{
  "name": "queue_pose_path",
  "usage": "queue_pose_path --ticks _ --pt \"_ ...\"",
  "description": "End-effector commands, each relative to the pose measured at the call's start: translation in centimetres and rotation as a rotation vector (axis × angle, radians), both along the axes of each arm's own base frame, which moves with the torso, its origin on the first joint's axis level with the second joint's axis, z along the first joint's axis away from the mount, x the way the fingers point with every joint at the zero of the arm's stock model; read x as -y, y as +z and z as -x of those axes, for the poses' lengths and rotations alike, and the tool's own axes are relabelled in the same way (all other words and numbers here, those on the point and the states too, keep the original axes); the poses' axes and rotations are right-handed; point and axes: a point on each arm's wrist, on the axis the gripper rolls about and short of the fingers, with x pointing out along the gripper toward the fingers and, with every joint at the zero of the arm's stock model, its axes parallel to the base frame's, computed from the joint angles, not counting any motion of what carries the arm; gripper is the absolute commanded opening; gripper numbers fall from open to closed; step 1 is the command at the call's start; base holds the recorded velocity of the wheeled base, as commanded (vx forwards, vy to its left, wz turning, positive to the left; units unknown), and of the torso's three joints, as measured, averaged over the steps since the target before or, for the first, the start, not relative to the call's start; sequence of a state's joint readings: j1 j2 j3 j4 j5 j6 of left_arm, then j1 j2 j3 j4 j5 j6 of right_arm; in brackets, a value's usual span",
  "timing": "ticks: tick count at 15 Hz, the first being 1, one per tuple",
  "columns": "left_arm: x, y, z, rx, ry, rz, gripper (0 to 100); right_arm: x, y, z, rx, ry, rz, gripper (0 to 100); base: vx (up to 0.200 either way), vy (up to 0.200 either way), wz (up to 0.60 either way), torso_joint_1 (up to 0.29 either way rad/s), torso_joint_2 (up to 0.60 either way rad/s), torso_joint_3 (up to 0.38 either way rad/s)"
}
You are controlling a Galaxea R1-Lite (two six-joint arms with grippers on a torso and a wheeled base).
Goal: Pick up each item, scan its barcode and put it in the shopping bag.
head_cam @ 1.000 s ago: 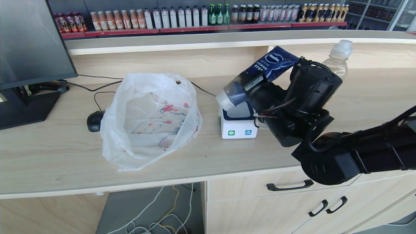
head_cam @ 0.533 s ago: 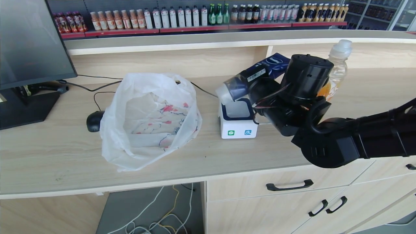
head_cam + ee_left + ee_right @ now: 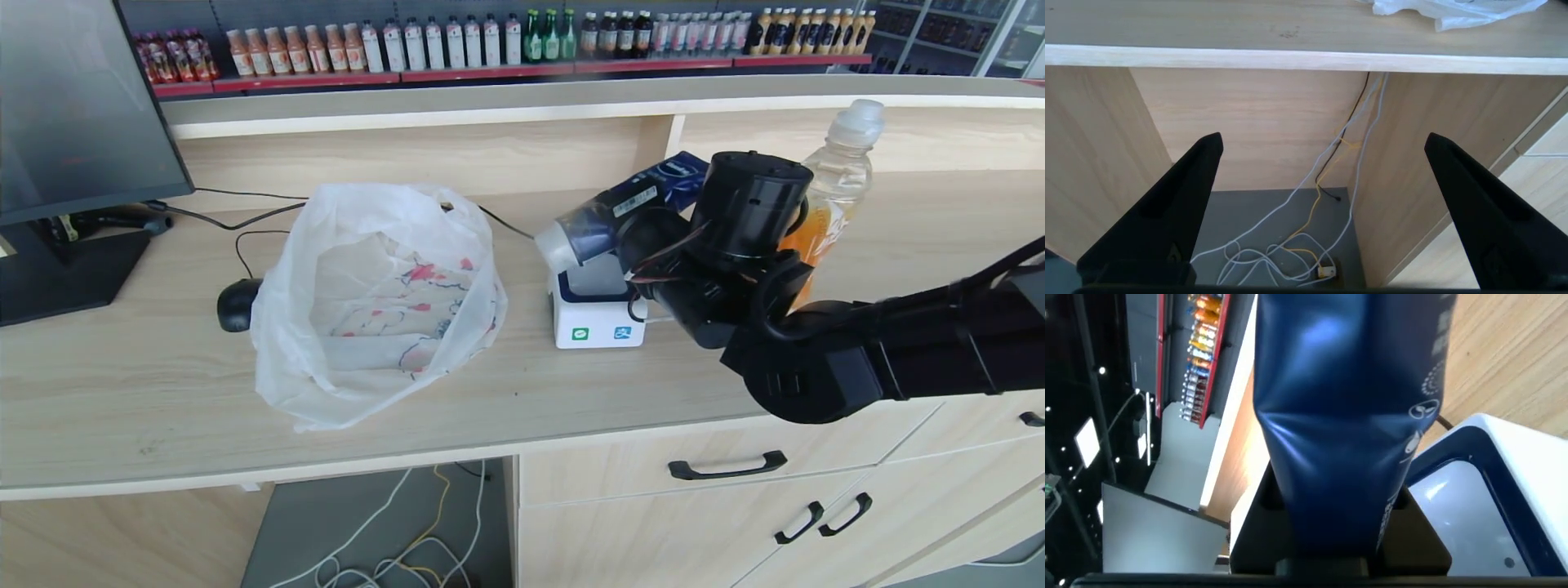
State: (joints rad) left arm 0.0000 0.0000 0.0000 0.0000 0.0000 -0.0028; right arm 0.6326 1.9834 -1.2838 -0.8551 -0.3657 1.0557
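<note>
My right gripper (image 3: 645,219) is shut on a dark blue tube (image 3: 633,198) with a white cap (image 3: 555,245). It holds the tube slanting, cap down, just above the white scanner box (image 3: 598,317) on the counter. In the right wrist view the blue tube (image 3: 1347,416) runs out from the gripper (image 3: 1331,531) over the scanner's blue-rimmed window (image 3: 1470,490). A white plastic shopping bag (image 3: 371,302) stands open to the left of the scanner. An orange drink bottle (image 3: 833,184) stands behind my right arm. My left gripper (image 3: 1323,204) is open just in front of the counter edge, above the counter top.
A monitor (image 3: 73,98) on its stand and a black mouse (image 3: 237,304) sit at the left of the counter (image 3: 163,392). Drink shelves (image 3: 506,37) line the back. Drawers with black handles (image 3: 727,467) are below. Loose cables (image 3: 1315,237) lie on the floor under the counter.
My right arm has lowered and shifted left, bringing the tube down closer to the scanner and tilting it flatter. More of the orange bottle shows behind the arm.
</note>
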Motion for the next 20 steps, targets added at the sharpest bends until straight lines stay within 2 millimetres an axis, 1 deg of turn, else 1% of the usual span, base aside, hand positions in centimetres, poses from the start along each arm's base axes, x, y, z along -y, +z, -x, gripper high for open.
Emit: queue_pose_path --ticks 1,5,10,20 --pt "0.00 -0.02 0.00 -0.002 0.000 0.000 100 -0.26 -0.74 -0.39 -0.013 0.002 0.010 0 0.000 0.000 0.00 0.000 0.00 0.000" --pt "0.00 -0.02 0.00 -0.002 0.000 0.000 100 -0.38 -0.77 -0.52 -0.011 0.008 0.008 0 0.000 0.000 0.00 0.000 0.00 0.000" --pt "0.00 0.00 0.00 0.000 0.000 0.000 100 0.04 -1.09 -1.02 -0.020 -0.006 0.004 0 0.000 0.000 0.00 0.000 0.00 0.000" --pt "0.00 0.00 0.00 0.000 0.000 0.000 100 0.08 -0.96 -0.86 -0.022 -0.003 -0.010 0 0.000 0.000 0.00 0.000 0.00 0.000"
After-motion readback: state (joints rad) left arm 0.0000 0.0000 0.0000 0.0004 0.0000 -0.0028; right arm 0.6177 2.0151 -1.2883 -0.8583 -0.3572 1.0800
